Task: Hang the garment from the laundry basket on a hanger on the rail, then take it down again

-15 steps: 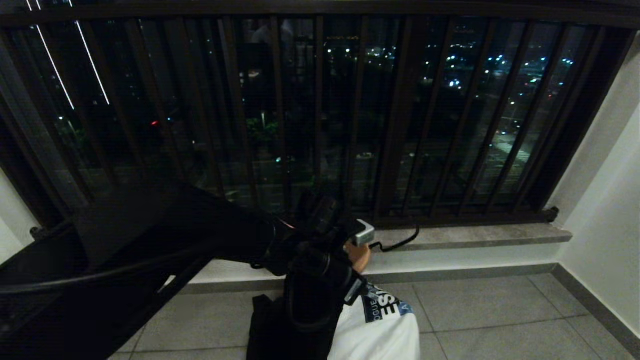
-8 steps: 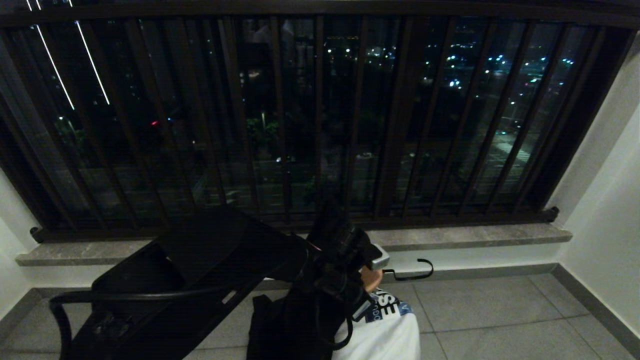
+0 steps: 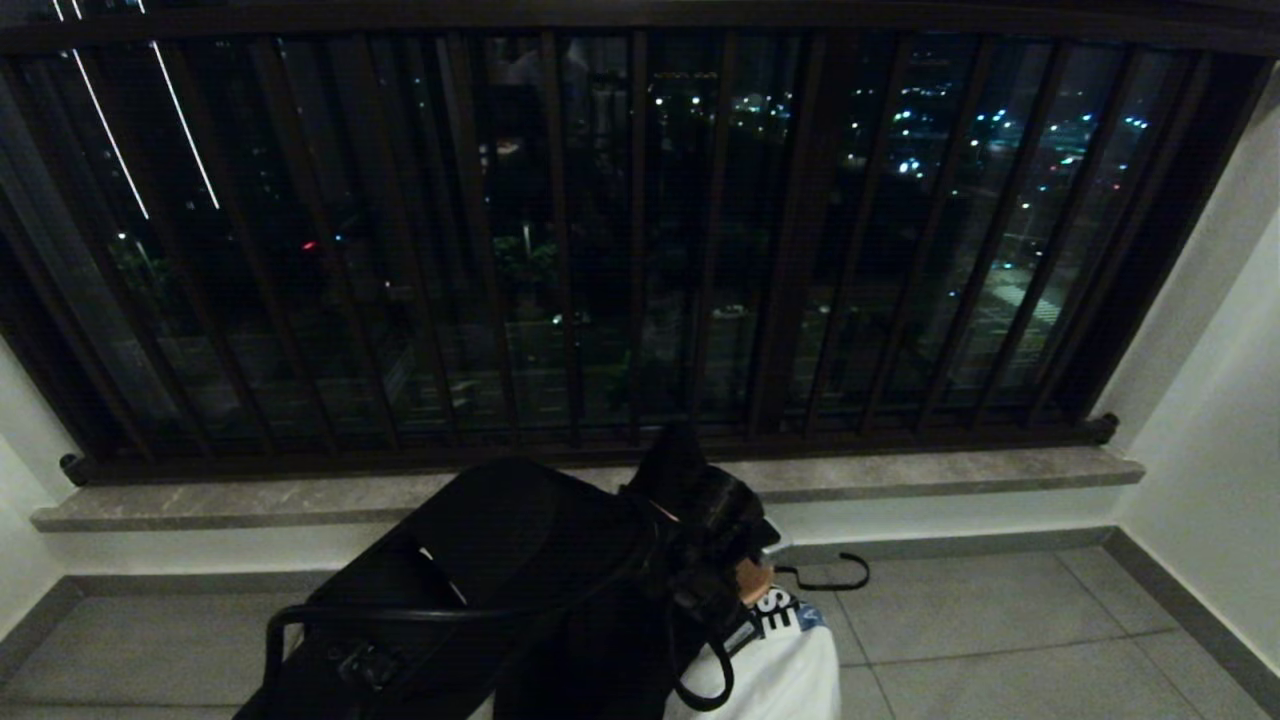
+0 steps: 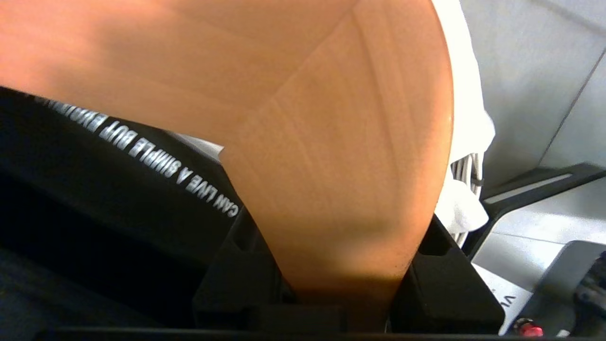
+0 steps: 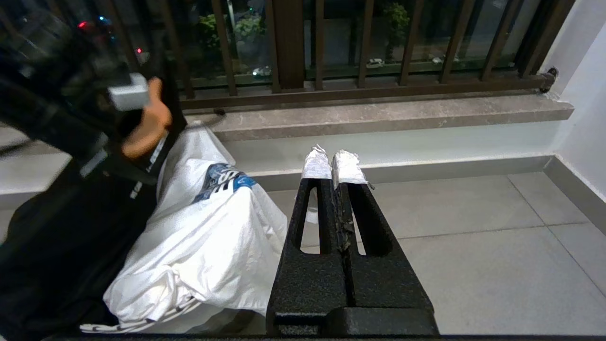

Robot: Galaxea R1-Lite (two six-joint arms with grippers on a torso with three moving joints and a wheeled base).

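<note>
My left gripper (image 3: 742, 572) is shut on the orange-brown wooden hanger (image 4: 331, 166), which fills the space between its black fingers (image 4: 236, 274). The hanger's black wire hook (image 3: 838, 578) sticks out to the right, low over the floor. A garment, white (image 3: 785, 670) on one side and black with white lettering (image 4: 94, 189) on the other, lies low over the laundry basket. My right gripper (image 5: 333, 166) is parked low on the right, shut and empty, with white-taped tips. The rail is out of view, and the laundry basket shows only in part.
Dark brown window-guard bars (image 3: 640, 250) stand ahead above a grey stone sill (image 3: 950, 470). White walls close in at the right (image 3: 1220, 400) and at the left. Grey floor tiles (image 3: 1000, 620) spread to the right of the garment.
My left arm has come down and drawn back with the hanger. The hook has dropped from sill height to just above the floor. The right arm has not moved.
</note>
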